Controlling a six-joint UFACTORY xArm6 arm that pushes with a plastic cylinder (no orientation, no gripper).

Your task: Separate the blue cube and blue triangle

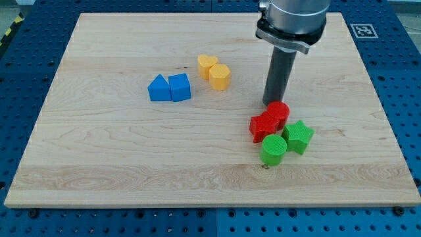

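Observation:
The blue triangle and the blue cube lie side by side and touching, left of the board's middle, the triangle on the view's left. My tip stands far to their right, just behind the red cylinder and touching or almost touching it.
A yellow heart and a yellow hexagon touch each other just up and right of the blue pair. A red star, a green cylinder and a green star cluster in front of my tip. The wooden board rests on a blue pegboard.

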